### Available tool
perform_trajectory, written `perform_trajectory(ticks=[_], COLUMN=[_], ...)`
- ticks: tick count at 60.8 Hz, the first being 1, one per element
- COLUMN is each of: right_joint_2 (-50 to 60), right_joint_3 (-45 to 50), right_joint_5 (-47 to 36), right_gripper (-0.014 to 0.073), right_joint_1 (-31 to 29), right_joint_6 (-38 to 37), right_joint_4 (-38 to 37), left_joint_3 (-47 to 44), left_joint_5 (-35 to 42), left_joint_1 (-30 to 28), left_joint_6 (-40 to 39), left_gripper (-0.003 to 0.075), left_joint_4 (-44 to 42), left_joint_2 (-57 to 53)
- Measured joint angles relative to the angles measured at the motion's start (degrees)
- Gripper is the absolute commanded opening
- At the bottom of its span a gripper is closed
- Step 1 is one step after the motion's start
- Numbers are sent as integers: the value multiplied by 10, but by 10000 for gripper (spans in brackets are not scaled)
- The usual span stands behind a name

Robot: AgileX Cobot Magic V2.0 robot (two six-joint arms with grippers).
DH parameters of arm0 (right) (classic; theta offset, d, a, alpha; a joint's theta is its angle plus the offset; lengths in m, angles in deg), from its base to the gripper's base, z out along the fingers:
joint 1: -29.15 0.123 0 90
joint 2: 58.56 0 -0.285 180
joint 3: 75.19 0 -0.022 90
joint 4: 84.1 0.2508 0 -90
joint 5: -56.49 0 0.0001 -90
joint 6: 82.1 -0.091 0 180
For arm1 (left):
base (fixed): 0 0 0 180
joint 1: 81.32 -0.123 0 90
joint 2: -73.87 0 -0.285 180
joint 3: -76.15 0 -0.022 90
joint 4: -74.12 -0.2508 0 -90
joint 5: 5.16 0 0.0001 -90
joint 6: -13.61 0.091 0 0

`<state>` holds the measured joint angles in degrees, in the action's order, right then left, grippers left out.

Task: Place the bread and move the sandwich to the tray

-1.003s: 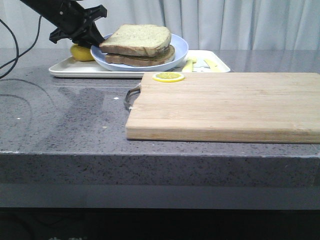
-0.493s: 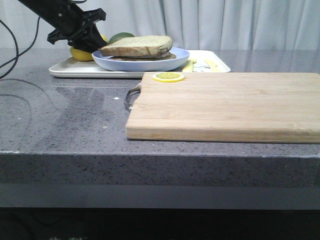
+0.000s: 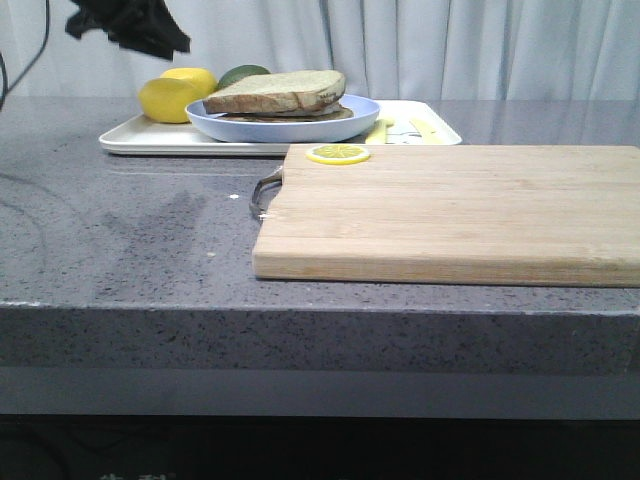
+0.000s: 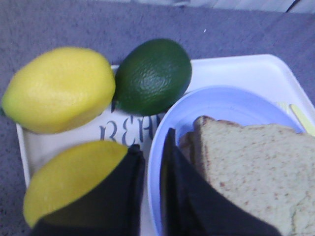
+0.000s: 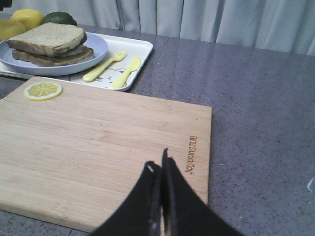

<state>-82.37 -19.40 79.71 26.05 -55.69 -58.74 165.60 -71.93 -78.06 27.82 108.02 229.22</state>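
The sandwich (image 3: pixel 281 97), topped with the bread (image 5: pixel 48 37), sits on the tray (image 3: pixel 130 142), the left gripper (image 4: pixel 151 162) nearly closed and empty above it, the right gripper (image 5: pixel 158 169) closed and empty over the cutting board (image 5: pixel 103 142)

Tray (image 3: pixel 130 143) crowded: plate (image 3: pixel 230 128) hemmed by 2 lemons (image 3: pixel 168 99), lime (image 3: pixel 243 73); cutting board (image 3: pixel 470 210) top open except lemon slice (image 3: pixel 337 154).
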Motion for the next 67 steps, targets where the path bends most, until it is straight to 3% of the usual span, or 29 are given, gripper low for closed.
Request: perform_trajectory(ticks=[13,28,45,51,59,67], right_joint_2=[0,0,0,0,0,0], right_joint_3=[0,0,0,0,0,0], right_joint_5=[-1,-2,-2,-2,-2,2], right_gripper=[-78,-78,-78,-78,-78,-78], right_joint_1=[0,0,0,0,0,0], right_joint_6=[0,0,0,0,0,0], right_joint_4=[0,0,0,0,0,0], left_joint_3=[15,15,3,-73,-262,-427], left_joint_5=[-48,-58,-60,-60,-58,-57], left_joint_1=[0,-2,-3,-3,-3,-19], left_joint_6=[0,-57,-81,-83,-83,-83], left_gripper=[-19,-19,-19,-19,-19,-19], left_joint_4=[-15,-137,-160,-207,-301,-339], left_joint_2=[-2,-29,-104,-155,-244,-316])
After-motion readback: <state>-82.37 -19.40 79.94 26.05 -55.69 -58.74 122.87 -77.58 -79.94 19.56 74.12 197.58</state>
